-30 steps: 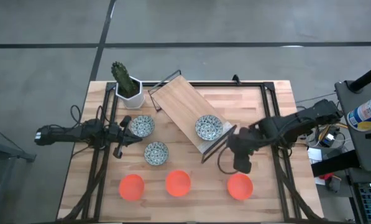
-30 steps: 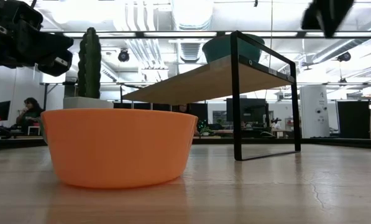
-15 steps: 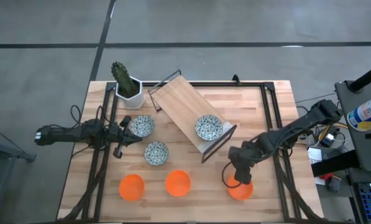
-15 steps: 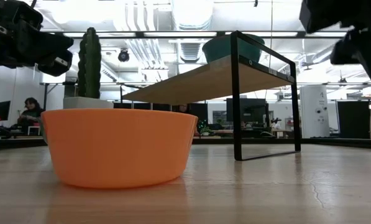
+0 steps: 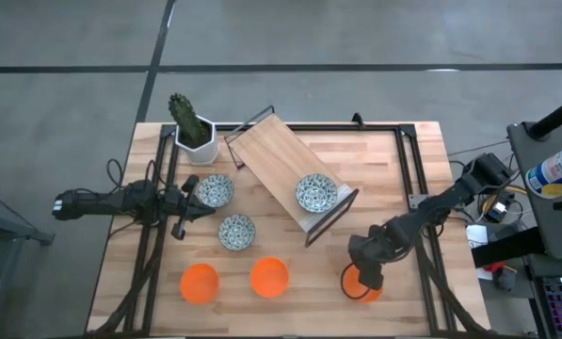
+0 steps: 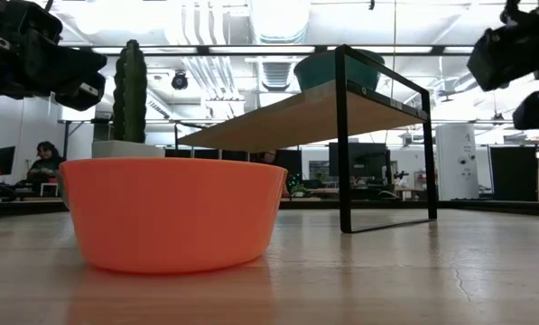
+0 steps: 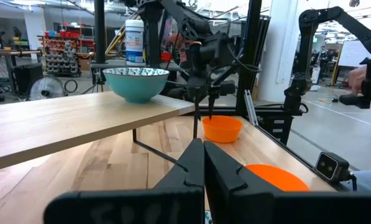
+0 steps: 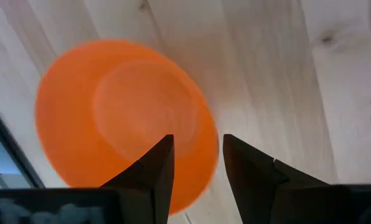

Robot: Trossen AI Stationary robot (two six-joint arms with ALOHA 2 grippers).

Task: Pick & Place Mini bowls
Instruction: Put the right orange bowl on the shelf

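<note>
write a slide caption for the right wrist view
Open right end effector straddling the rim of an orange bowl on the wooden table.

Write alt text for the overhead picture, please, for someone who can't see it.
The right end effector reaches down, open, over an orange bowl at the wooden table's near edge. Two more orange bowls, two patterned bowls, a third patterned bowl on a raised wooden shelf, and a potted cactus surround it.

Under the right tool (image 5: pixel 366 280) sits a plain bright orange bowl (image 5: pixel 361 286). Two more orange bowls (image 5: pixel 200 282) (image 5: pixel 269 277) have the same plain colour. Three bowls (image 5: pixel 315 193) (image 5: pixel 215 191) (image 5: pixel 236 232) are white with a blue-green pattern, probably floral. Both tools are dark, almost black. The surface (image 5: pixel 393 179) is light wood, the cactus (image 5: pixel 184 114) green, its pot (image 5: pixel 197 147) white.
</note>
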